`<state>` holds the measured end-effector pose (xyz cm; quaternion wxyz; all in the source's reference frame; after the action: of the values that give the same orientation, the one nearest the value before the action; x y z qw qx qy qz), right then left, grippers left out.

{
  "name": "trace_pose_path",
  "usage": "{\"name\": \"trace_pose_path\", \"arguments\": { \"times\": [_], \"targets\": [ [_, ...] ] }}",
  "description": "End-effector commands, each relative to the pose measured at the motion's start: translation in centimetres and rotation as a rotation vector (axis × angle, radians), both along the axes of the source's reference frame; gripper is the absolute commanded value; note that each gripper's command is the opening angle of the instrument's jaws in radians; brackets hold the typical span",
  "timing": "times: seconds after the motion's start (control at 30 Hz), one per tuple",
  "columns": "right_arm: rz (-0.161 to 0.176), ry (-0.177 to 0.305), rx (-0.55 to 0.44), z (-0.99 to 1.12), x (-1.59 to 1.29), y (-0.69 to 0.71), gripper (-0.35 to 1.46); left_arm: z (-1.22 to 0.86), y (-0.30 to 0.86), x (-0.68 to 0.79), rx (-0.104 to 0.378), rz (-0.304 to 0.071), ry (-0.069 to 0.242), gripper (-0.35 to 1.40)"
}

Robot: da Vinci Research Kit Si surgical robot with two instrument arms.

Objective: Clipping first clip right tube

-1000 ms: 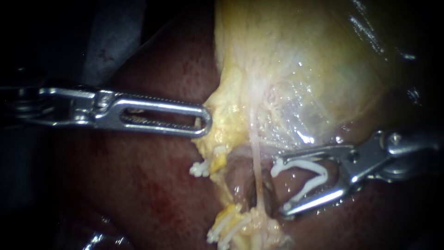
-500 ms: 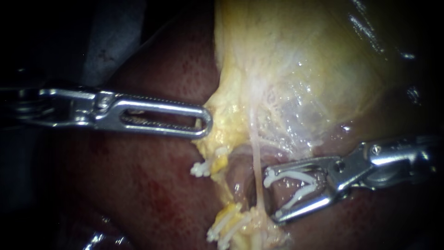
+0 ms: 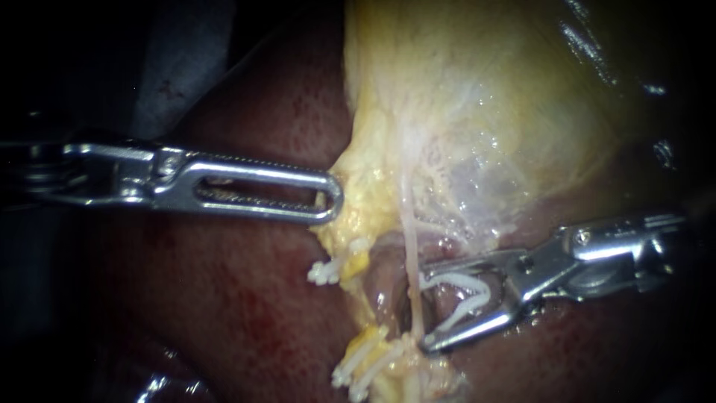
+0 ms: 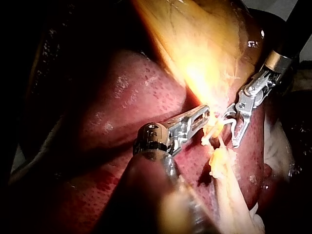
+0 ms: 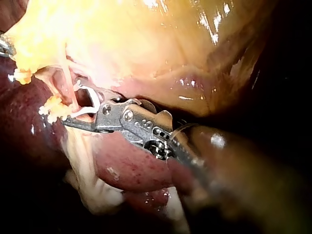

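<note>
My left instrument (image 3: 328,198) comes in level from the left, its slotted jaws shut on the yellow edge of the gallbladder (image 3: 462,112). It shows again in the left wrist view (image 4: 201,115). A thin pale tube (image 3: 412,246) runs down from the gallbladder, the right one of the two strands. My right instrument (image 3: 423,304) holds a white V-shaped clip (image 3: 466,292) between its jaws, which stand wide apart. The jaw tips sit at the tube, one above and one below. In the right wrist view my right instrument (image 5: 72,103) carries the clip (image 5: 91,103) against the tube.
Dark red liver (image 3: 239,298) lies under and left of the tube. White clips (image 3: 323,273) sit on the yellow stump beside the tube, and more white clips (image 3: 362,367) lie lower down. The gallbladder wall hangs over the right instrument.
My right instrument has slid left with the clip, and its jaw tips have come from well right of the tube to right at it. My left instrument has held still.
</note>
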<state>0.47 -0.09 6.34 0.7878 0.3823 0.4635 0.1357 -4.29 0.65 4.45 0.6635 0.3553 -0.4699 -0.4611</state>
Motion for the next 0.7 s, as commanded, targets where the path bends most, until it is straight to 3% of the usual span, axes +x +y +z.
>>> {"name": "trace_pose_path", "arguments": {
  "times": [0.03, 0.53, 0.7],
  "targets": [
    [0.001, 0.0, -0.001, 0.0, 0.01, 0.0, 0.54, 0.0, 0.0, 0.0, 0.0, 0.0, 0.0, -0.35],
    [0.007, -0.017, 0.039, 0.0, 0.12, 0.0, 0.45, -0.01, -0.01, -0.01, 0.0, -0.001, 0.001, -0.35],
    [0.016, -0.033, 0.074, 0.01, 0.09, 0.0, 0.23, -0.01, -0.01, -0.01, 0.0, -0.001, 0.001, -0.35]
  ]
}}
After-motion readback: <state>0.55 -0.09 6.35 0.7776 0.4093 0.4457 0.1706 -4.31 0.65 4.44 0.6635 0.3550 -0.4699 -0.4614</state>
